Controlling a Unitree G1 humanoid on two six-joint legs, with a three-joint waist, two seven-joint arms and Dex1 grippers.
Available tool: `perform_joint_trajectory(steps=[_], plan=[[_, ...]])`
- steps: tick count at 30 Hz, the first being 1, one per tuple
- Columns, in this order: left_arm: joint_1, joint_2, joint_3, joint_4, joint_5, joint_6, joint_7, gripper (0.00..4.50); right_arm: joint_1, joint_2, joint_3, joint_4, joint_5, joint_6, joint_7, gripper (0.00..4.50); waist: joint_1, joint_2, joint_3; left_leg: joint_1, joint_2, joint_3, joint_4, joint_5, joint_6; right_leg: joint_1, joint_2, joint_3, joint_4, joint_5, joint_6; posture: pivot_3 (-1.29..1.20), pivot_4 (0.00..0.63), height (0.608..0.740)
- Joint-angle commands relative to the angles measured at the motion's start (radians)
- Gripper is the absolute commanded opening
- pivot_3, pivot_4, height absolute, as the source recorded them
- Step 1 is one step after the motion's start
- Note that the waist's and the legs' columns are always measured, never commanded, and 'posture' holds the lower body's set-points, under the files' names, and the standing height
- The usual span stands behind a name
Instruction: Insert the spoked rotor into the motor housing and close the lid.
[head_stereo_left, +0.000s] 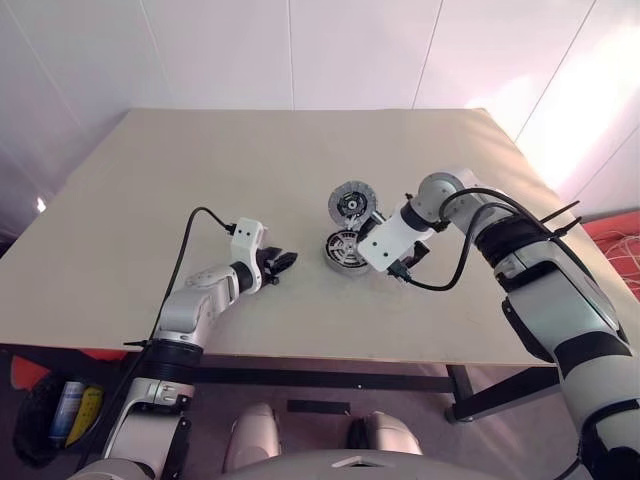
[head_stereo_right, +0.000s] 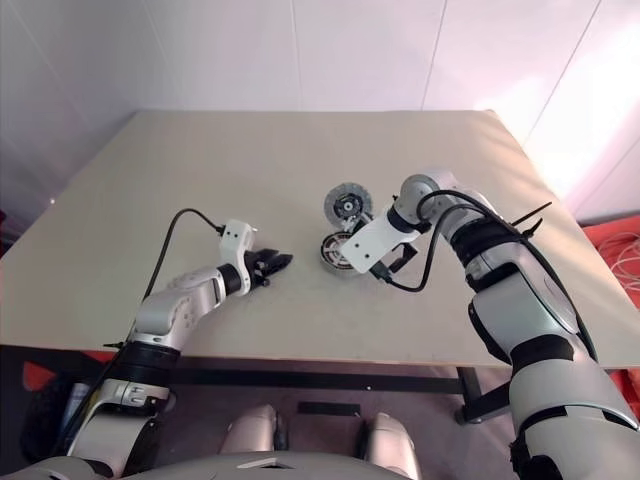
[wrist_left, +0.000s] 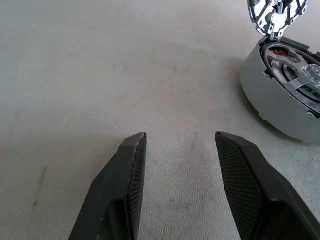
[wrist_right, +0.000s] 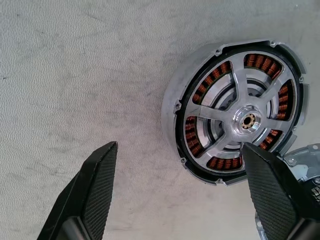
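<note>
We see the motor housing (wrist_right: 235, 112) most fully from the right wrist, though one black finger (wrist_right: 272, 192) of the right gripper (wrist_right: 185, 185) crosses its near rim and hides a slice of it; from the head camera the right forearm covers one side of the housing (head_stereo_left: 343, 248), so its detail is hard to make out there. The lid (head_stereo_left: 351, 203) stands open, tilted up from the housing's far edge, and in the left wrist view it is cut off by the picture's border, with just part of its pale segmented face (wrist_left: 276, 14) showing. The spoked rotor (wrist_right: 242, 120) sits down inside the housing: a silvery face with broad spokes running out from a central hub, a black rim around it, and copper-brown windings visible through the gaps between the spokes (the housing's grey wall rings all of this). The right gripper hangs over the housing pointing steeply down, its fingers spread wide and clamped on nothing, one over bare table and the other over the housing's rim; whether that finger touches the rim we cannot tell. The left gripper (wrist_left: 180, 145) rests low near the table (head_stereo_left: 200, 170), its fingers parted with only tabletop between them, well apart from the housing and aimed roughly toward it. The housing lies near the middle of the table, far from every edge, with wide bare surface to the left, behind, and toward the near edge.
</note>
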Motion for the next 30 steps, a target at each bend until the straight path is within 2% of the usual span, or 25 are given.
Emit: perform_joint_trajectory(steps=[1,7,20,30], plan=[[-0.024,0.01,0.021,-0.024,-0.006,-0.015,-0.009,2.32,-0.033,-0.003,-0.023,-0.038,0.044,-0.023,0.035,4.48,0.0,0.0,0.0,0.0,0.0,0.0,0.0,0.0,0.0,0.0,0.0,0.0,0.0,0.0,0.0,0.0,0.0,0.74],[-0.023,0.008,0.021,-0.018,-0.006,-0.019,-0.008,2.32,-0.022,-0.021,-0.024,-0.073,0.083,-0.031,0.103,4.48,0.0,0.0,0.0,0.0,0.0,0.0,0.0,0.0,0.0,0.0,0.0,0.0,0.0,0.0,0.0,0.0,0.0,0.74],[-0.018,0.01,0.031,-0.022,-0.006,-0.024,-0.003,2.32,-0.036,-0.001,0.005,0.079,-0.007,-0.067,0.035,4.48,0.0,0.0,0.0,0.0,0.0,0.0,0.0,0.0,0.0,0.0,0.0,0.0,0.0,0.0,0.0,0.0,0.0,0.74],[-0.016,0.01,0.035,-0.023,-0.002,-0.024,-0.005,2.32,-0.033,0.005,0.004,0.095,-0.027,-0.09,0.014,4.48,0.0,0.0,0.0,0.001,0.0,0.0,0.0,0.0,0.0,0.0,0.0,0.0,0.001,0.0,0.0,0.0,0.0,0.74]])
